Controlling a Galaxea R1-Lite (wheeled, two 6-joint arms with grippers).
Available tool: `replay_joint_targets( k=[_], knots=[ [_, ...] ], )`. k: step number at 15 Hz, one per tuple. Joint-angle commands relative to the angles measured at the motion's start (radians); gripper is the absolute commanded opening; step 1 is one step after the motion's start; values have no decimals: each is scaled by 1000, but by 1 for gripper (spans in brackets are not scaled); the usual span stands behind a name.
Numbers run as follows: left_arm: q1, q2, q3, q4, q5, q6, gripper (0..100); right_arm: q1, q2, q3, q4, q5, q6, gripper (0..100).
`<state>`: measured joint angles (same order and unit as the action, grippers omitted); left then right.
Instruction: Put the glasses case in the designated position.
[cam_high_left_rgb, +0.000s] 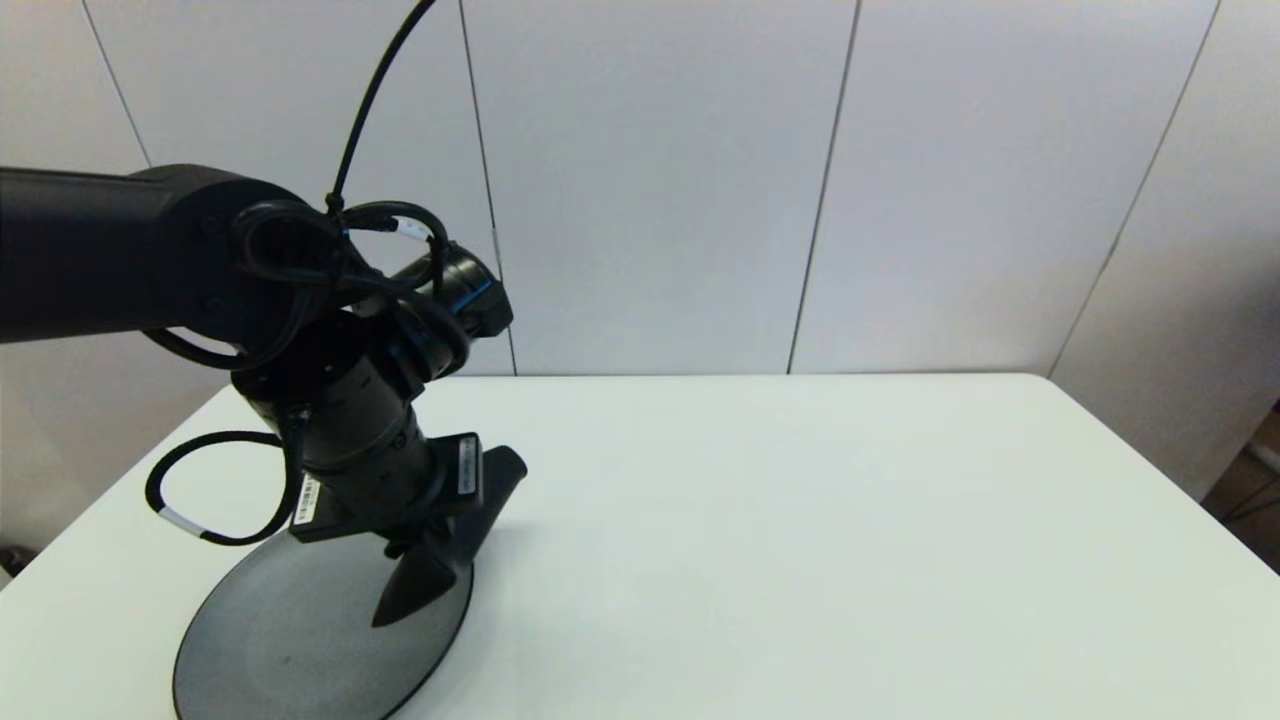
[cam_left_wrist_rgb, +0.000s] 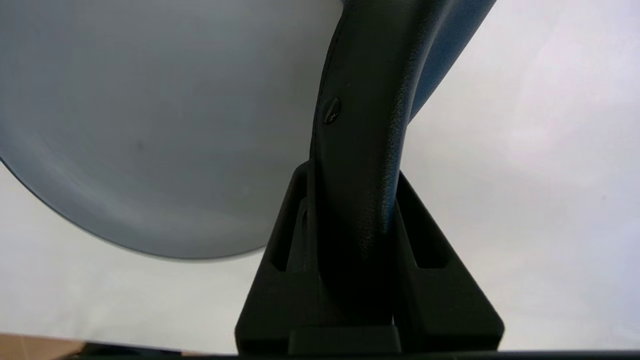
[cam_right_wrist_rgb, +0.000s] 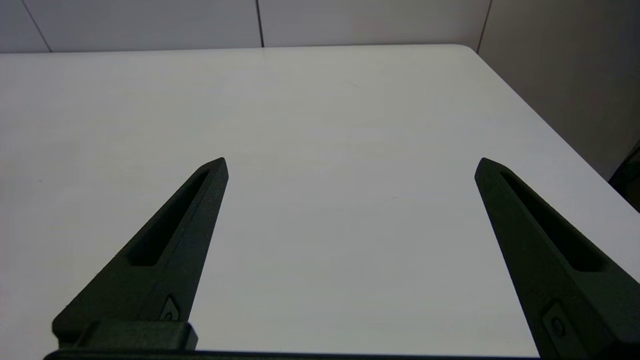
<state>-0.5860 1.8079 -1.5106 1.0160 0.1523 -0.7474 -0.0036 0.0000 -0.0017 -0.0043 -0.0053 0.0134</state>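
Note:
My left gripper (cam_high_left_rgb: 447, 532) is shut on the matte black glasses case (cam_high_left_rgb: 420, 585), which hangs tilted with its lower end over the right part of the round grey plate (cam_high_left_rgb: 280, 640). I cannot tell whether that end touches the plate. Up close in the left wrist view, the case (cam_left_wrist_rgb: 360, 125) rises edge-on between the two fingers (cam_left_wrist_rgb: 435, 280), with the plate (cam_left_wrist_rgb: 150, 125) beneath and beside it. My right gripper (cam_right_wrist_rgb: 350, 165) is open with nothing between its fingers, above bare white table; it is outside the head view.
The white table (cam_high_left_rgb: 800, 520) stretches to the right of the plate, with its far edge against a grey panelled wall. The left arm's cable loop (cam_high_left_rgb: 210, 490) hangs over the table's left side.

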Motion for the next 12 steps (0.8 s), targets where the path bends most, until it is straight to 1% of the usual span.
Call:
replay_joint_targets(
  k=[1,6,8,12],
  knots=[
    [-35,-39,17,9,-43,-73,0,1,0,0,0,1,0,100],
    [-110,-32,4,9,-48,-135,0,-1,0,0,0,1,0,100],
    [-114,-18,6,7,-56,-168,0,1,0,0,0,-1,0,100],
    [-112,2,4,3,-74,-181,0,1,0,0,0,-1,0,100]
  ],
)
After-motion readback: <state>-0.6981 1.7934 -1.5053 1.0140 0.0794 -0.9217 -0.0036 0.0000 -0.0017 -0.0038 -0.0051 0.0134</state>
